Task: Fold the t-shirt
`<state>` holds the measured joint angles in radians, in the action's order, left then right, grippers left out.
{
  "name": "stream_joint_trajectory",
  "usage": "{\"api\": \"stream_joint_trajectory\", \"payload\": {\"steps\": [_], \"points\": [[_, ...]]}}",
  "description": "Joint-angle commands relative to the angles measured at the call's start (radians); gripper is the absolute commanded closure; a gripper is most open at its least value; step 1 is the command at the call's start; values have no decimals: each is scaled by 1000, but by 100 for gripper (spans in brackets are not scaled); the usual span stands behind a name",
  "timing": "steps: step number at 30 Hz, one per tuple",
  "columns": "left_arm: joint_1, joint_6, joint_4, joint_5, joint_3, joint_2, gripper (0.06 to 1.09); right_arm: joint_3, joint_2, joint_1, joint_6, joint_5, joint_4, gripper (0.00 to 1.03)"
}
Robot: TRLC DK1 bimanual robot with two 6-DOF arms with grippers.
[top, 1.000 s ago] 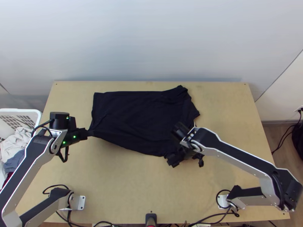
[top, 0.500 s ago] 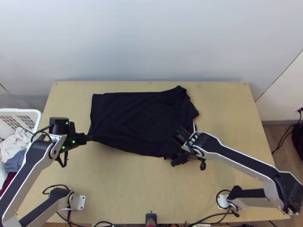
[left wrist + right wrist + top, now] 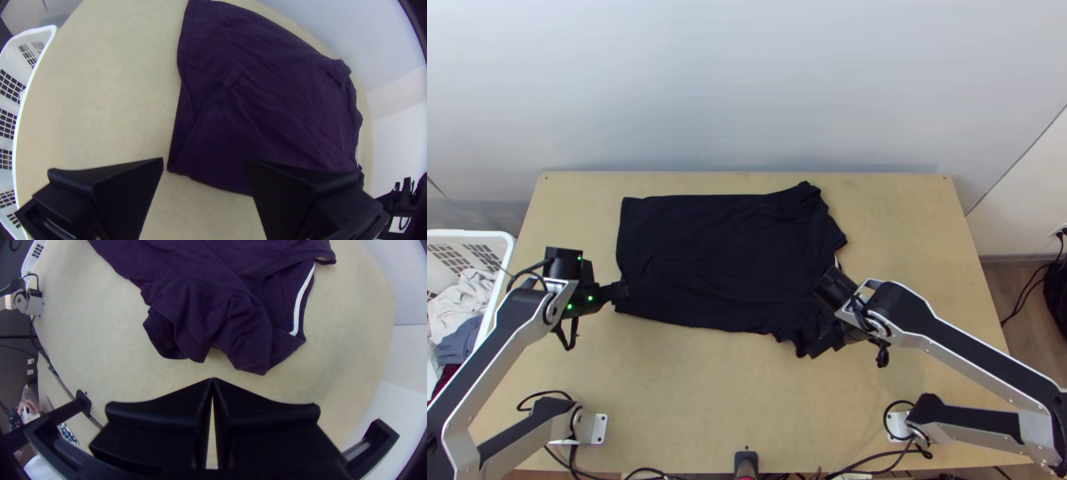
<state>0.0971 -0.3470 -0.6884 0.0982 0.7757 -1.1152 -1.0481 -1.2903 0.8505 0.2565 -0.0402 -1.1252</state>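
The dark t-shirt (image 3: 723, 256) lies on the table, its body mostly flat and its near right part rumpled. My left gripper (image 3: 621, 293) is at its near left corner; in the left wrist view the fingers of the left gripper (image 3: 204, 162) stand wide apart, with the t-shirt (image 3: 267, 106) partly behind one finger. At the near right edge is my right gripper (image 3: 825, 349). From the right wrist, the right gripper (image 3: 212, 380) is shut with nothing between its tips, just off the bunched cloth of the t-shirt (image 3: 222, 324). A white strip runs along one edge.
A white basket (image 3: 505, 240) with clothes stands beyond the left edge of the light wooden table (image 3: 691, 392). Bare wood lies between the t-shirt and the arm bases. Cables run along the near edge, and a pale wall rises behind the far edge.
The t-shirt's near left corner, earlier drawn out to my left gripper, is let go and lies lower, while that gripper has moved down. My right gripper has moved right.
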Motion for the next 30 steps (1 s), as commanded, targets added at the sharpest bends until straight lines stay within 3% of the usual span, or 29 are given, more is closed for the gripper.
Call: {"api": "stream_joint_trajectory", "payload": {"steps": [1,11,12,15,21,30], "points": [[-8,-26,18,40,66,-127,15,-9,28,-31,-11,14,-7,100],[58,-32,99,37,272,-413,15,-49,-9,-79,-3,14,16,94],[64,-29,115,34,284,-433,15,-50,-12,-79,1,14,16,89],[72,-17,135,23,318,-488,15,-53,-14,-87,23,13,16,57],[87,23,208,-23,347,-558,15,-47,-23,-108,47,14,16,16],[101,42,213,-29,356,-620,18,-61,-47,-116,53,14,15,10]]}}
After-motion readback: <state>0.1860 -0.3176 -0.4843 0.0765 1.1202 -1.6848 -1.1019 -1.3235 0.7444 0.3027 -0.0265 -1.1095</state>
